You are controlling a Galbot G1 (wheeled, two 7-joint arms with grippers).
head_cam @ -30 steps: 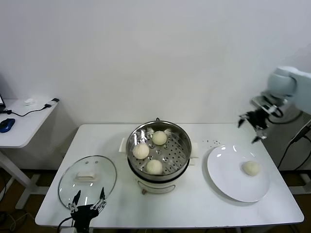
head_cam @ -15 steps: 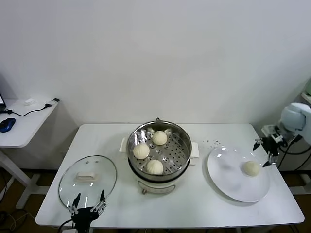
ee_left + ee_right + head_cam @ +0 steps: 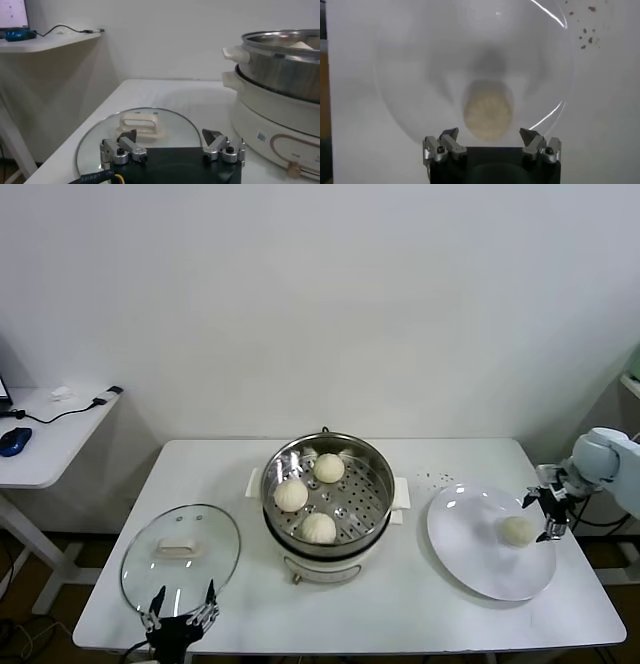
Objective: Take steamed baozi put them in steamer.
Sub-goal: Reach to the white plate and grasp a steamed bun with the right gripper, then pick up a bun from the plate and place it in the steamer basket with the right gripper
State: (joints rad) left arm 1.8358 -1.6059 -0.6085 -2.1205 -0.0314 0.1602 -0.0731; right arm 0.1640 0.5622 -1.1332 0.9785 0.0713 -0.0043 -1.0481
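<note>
I see 3 baozi (image 3: 313, 496) sitting on the perforated tray inside the steamer (image 3: 372, 466), which stands in the middle of the table (image 3: 400, 604) on its white base. 1 sits toward the back of the tray, 1 toward the robot's left and 1 at the front, all apart from each other. The 4th bun (image 3: 517, 530) lies on the white plate (image 3: 470, 554) to the steamer's right, on the plate's right half.

My right gripper (image 3: 546, 509) is just above that bun's right side at the plate's right edge. In the right wrist view I look straight down on the bun (image 3: 487, 115), which lies between and just ahead of the right gripper (image 3: 490, 140); the fingers are spread wide, wider than the bun, and hold nothing. I cannot tell whether they touch the plate (image 3: 410, 75). A few dark specks (image 3: 585, 37) dot the table beyond the plate.

My left gripper (image 3: 180, 616) is parked above the table's front edge, at the near rim of the glass lid (image 3: 180, 556), which lies flat to the steamer's left. The left wrist view shows the left gripper (image 3: 172, 145) spread open and empty, the lid (image 3: 145, 130) just ahead of it and the steamer (image 3: 280, 65) off to one side.
</note>
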